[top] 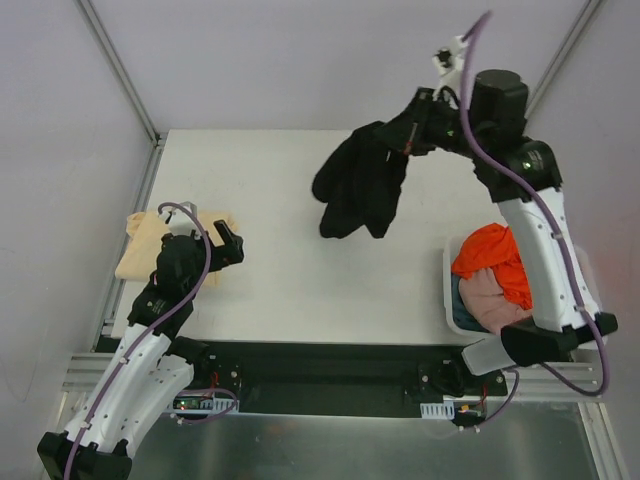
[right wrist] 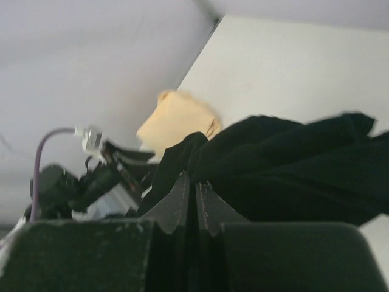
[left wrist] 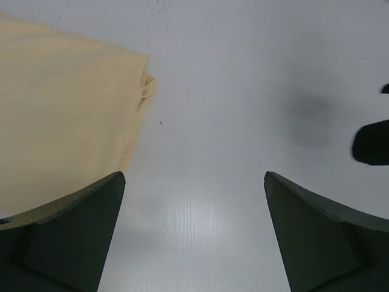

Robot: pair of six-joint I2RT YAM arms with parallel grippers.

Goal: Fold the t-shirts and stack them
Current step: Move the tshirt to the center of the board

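Note:
My right gripper [top: 405, 140] is shut on the black t-shirt [top: 360, 185] and holds it bunched and hanging above the far middle of the table. In the right wrist view the black cloth [right wrist: 285, 170] is pinched between the closed fingers [right wrist: 196, 182]. A folded pale tan t-shirt [top: 145, 245] lies flat at the table's left edge. It also shows in the left wrist view [left wrist: 61, 115]. My left gripper [top: 232, 240] is open and empty, just right of the tan shirt, low over the table. Orange [top: 492, 255] and pink [top: 492, 300] t-shirts lie in the basket.
A white mesh basket [top: 450, 290] stands at the right front of the table, partly hidden by the right arm. The white table [top: 300, 280] is walled by grey panels with metal rails at left and back.

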